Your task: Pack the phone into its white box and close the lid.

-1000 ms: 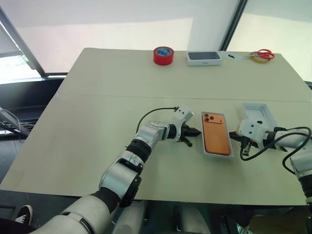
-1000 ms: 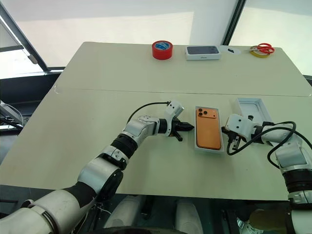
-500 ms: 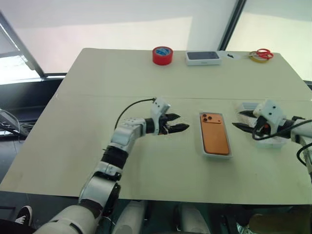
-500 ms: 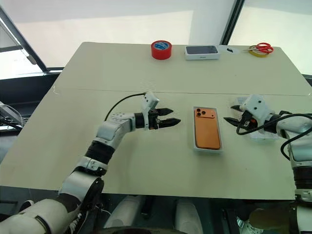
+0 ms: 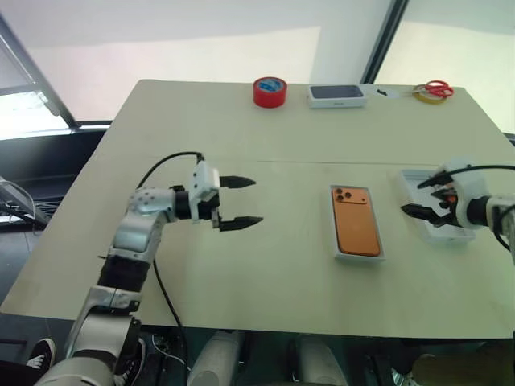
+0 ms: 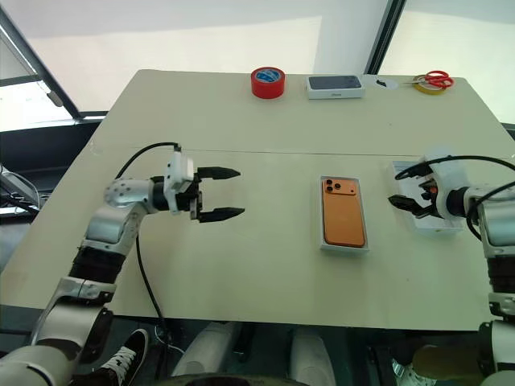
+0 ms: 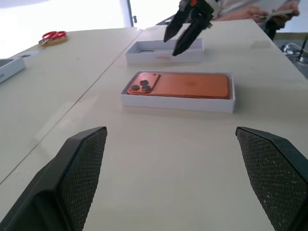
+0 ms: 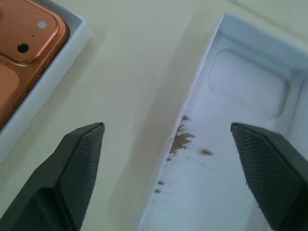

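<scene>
Right wrist view: our right gripper (image 6: 405, 186) spread open over lid (image 8: 250, 144), nothing held; left gripper (image 6: 229, 193) open, empty. Phone (image 6: 342, 212) already in white box (image 6: 361, 241). Risk: fingers straddling lid wall crush thin rim.

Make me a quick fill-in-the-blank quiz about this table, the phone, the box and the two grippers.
1. The phone lies in the white box with its ____ facing up.
2. Both the left gripper and the right gripper are ____.
3. The right gripper hovers over the ____, which lies to the right of the phone.
4. The roll of tape at the table's far edge is ____ in colour.

Missing words: back; open; lid; red
</scene>
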You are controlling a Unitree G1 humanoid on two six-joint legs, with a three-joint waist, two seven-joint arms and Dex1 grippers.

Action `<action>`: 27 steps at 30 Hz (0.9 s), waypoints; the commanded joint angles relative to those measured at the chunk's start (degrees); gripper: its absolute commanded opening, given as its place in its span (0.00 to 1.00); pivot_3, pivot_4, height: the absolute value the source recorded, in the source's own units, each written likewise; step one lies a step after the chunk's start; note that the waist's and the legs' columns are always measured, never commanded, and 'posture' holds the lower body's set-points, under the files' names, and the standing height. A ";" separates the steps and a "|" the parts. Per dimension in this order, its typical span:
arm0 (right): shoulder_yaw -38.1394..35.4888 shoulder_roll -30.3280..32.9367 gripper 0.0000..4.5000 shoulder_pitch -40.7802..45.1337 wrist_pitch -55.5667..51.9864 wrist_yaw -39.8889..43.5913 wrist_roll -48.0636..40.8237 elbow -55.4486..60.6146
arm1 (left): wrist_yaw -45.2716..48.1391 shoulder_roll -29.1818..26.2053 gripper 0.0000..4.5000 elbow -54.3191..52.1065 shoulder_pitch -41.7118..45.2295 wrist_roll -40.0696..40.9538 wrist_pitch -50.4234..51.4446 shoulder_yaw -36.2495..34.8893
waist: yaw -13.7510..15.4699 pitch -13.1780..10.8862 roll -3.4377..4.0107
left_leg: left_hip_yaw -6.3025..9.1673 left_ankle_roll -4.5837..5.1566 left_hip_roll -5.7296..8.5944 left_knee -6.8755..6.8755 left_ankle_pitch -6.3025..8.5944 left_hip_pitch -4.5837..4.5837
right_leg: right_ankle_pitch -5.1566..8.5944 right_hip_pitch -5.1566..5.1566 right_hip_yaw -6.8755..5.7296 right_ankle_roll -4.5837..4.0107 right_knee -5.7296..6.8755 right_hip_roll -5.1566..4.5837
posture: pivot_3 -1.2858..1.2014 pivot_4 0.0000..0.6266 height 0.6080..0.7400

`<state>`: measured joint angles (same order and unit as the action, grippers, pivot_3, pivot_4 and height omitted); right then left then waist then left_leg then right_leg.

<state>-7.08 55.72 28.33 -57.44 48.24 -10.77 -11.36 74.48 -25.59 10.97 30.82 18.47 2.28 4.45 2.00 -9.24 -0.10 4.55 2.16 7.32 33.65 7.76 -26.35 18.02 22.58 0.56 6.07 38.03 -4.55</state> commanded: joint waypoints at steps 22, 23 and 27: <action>17.89 -0.45 0.20 20.80 -8.75 1.91 4.21 -19.67 | -5.28 -3.28 1.00 -9.58 -7.00 2.26 0.55 -2.21 | -1.67 0.01 0.11 | -0.05 0.00 0.01 -0.20 0.00 -0.06 | -0.12 0.17 0.04 0.22 -0.02 -0.02 | 0.52 0.24 1.00; 17.66 -0.75 0.08 20.82 -9.10 1.95 3.98 -19.78 | -5.52 -3.26 1.00 -9.38 -6.89 2.15 0.33 -2.25 | -1.69 0.01 0.11 | -0.05 0.00 0.01 -0.20 0.00 -0.06 | -0.12 0.18 0.04 0.22 -0.02 -0.02 | 0.52 0.24 1.00; 17.59 -1.03 0.01 20.53 -9.88 2.41 3.65 -18.99 | -5.99 -3.22 1.00 -8.76 -6.37 2.27 0.54 -2.33 | -1.64 0.01 0.11 | -0.05 0.00 0.01 -0.20 0.00 -0.06 | -0.12 0.18 0.03 0.23 -0.02 -0.02 | 0.52 0.24 1.00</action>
<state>10.99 54.71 47.60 -67.15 50.29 -7.09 -31.23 68.74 -28.21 3.27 23.59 19.46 3.09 3.45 0.37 -9.23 0.01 4.49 2.17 7.33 33.45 7.76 -26.41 17.90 22.76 0.59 6.29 38.01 -4.57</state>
